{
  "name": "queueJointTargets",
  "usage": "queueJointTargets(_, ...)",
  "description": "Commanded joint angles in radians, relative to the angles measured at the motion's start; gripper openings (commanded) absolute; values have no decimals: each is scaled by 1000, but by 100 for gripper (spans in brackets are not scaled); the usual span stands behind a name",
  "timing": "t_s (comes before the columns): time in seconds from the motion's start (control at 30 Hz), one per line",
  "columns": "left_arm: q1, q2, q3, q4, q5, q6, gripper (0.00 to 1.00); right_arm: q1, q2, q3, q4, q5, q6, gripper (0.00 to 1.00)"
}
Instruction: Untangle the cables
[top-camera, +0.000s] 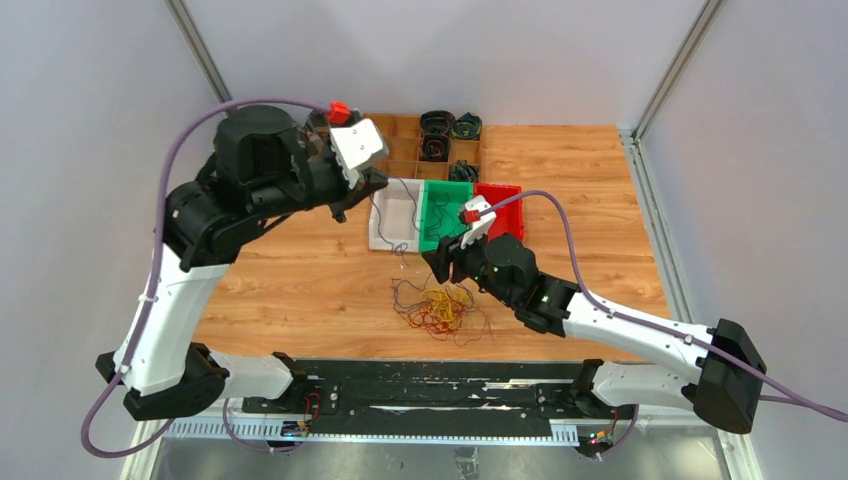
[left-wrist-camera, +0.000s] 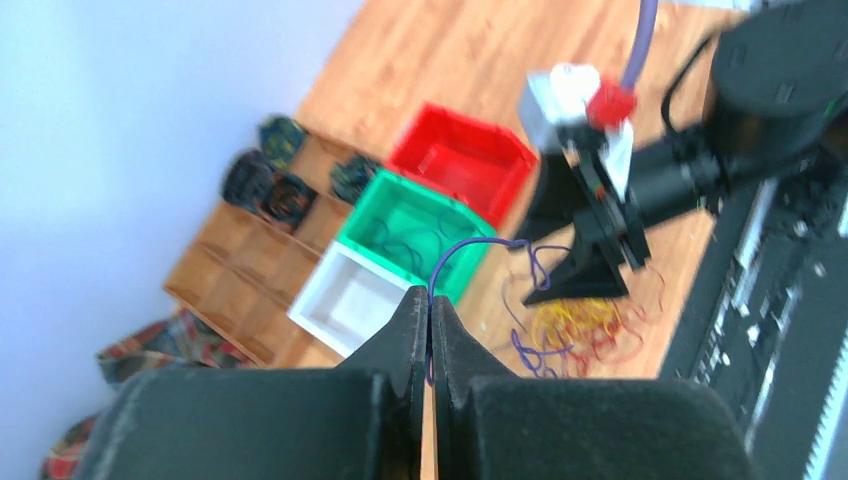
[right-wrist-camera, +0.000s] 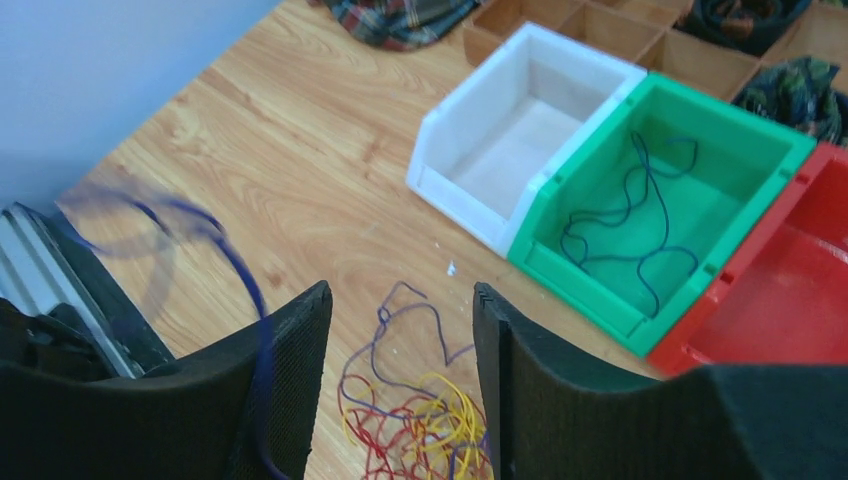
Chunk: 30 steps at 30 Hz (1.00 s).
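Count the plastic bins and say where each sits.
3, side by side in the top view: white bin on the left, green bin in the middle, red bin on the right. None seems hidden.

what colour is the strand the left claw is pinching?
Dark purple-blue strand, pinched in the left claw; left wrist view shows it best.

**A robotics lab test cell**

The green bin (top-camera: 432, 205) stands in a colour-coded row on a bare wooden table (top-camera: 300, 270), with a white bin (top-camera: 395, 215) touching its left side and a red bin (top-camera: 500, 200) its right. Just behind it lies a wooden divider tray (top-camera: 400, 135). Farther behind it, aluminium posts (top-camera: 200, 55) frame plain pale walls (top-camera: 430, 50). Nearer than it, the left arm (top-camera: 170, 300) and the right arm (top-camera: 630, 325) rise from a black rail (top-camera: 440, 385).
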Motion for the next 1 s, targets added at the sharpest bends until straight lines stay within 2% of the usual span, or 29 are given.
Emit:
queueJointTargets(0.0,-5,31,185,15,-43,-8,0,12,8,-61,60,41,34,53)
queueJointTargets(0.2,-5,85,372,100,-81,-51,0,10,41,-99,107,20,109,53)
queueJointTargets(0.4,-5,30,347,331,-107,-87,0,10,98,-119,140,-3,151,52)
queueJointTargets(0.53,-5,25,375,380,-117,-95,0,9,141,-125,162,-22,168,52)
queueJointTargets(0.73,-5,-51,302,561,-159,-83,0,9,209,-153,197,-35,186,55)
queueJointTargets(0.97,-5,-64,385,613,-172,-24,0,9,269,-200,246,-44,204,61)
